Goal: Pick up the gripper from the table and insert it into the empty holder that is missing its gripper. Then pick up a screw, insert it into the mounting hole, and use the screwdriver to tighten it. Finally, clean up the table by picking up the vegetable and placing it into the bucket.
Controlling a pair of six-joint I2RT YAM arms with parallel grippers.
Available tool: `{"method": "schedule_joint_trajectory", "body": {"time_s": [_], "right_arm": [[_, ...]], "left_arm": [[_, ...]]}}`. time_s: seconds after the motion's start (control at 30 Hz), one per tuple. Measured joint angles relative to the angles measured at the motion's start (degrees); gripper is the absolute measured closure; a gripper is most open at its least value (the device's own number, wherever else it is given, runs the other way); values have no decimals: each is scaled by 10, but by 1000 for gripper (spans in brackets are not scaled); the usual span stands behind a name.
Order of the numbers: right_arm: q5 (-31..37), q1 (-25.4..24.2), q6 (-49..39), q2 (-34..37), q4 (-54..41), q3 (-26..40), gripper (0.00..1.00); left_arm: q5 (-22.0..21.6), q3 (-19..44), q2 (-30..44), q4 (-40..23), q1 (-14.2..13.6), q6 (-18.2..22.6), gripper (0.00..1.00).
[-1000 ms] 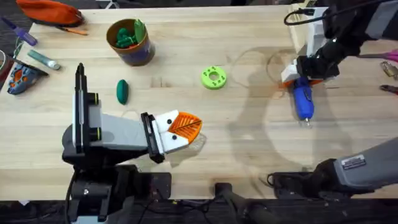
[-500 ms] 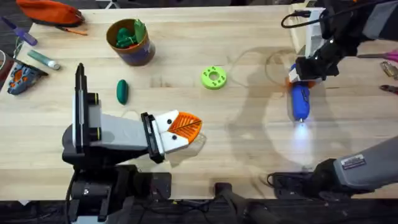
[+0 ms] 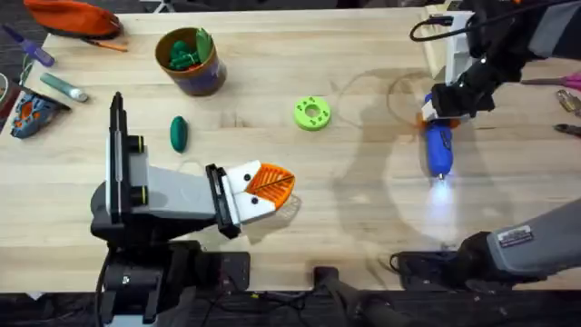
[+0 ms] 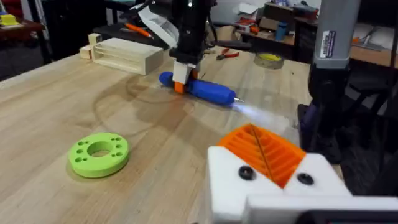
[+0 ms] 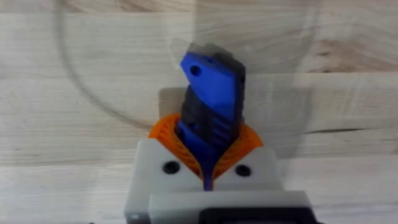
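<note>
overhead: the right end effector (image 3: 448,102) is clamped on the butt of the screwdriver (image 3: 438,147) at the right of the worktop (image 3: 363,227). a second ago the blue body was skewed with its tip swung rightward; now it lies straighter, bit toward the arm bases, and a white glow spills from the tip onto the wood, so the tool looks switched on. by my read that puts us in the tightening stage, tool in hand but not yet carried to the claw. well apart, at lower left, the left end effector (image 3: 263,193) sits low, orange pads pressed together, nothing between them. the vegetable (image 3: 178,133) lies on the wood beside it, unmoved, and the bucket (image 3: 189,61) stands further back with green pieces already inside. the lime disc (image 3: 311,113) sits mid-worktop, between the two arms.

left wrist: the left end effector (image 4: 273,163) fills the near corner, orange pad wedged between white blocks, closed. beyond it the screwdriver (image 4: 202,88) lies flat with its lit tip pointing off to the right, the right end effector (image 4: 183,73) standing over its left end. the disc (image 4: 99,153) is off to one side.

right wrist: the right end effector (image 5: 208,163) has orange pads tight on the screwdriver (image 5: 211,102), the blue body running straight out from the jaws.
</note>
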Motion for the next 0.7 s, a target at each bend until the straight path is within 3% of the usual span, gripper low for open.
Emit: {"method": "schedule_joint_trajectory", "body": {"time_s": [0.37, 0.7], "right_arm": [[-12, 0, 0, -11, -63, 41, 978], [-81, 0, 0, -187, -66, 80, 978]], "left_arm": [[0, 0, 0, 0, 0, 0, 989], [0, 0, 0, 0, 0, 0, 989]]}}
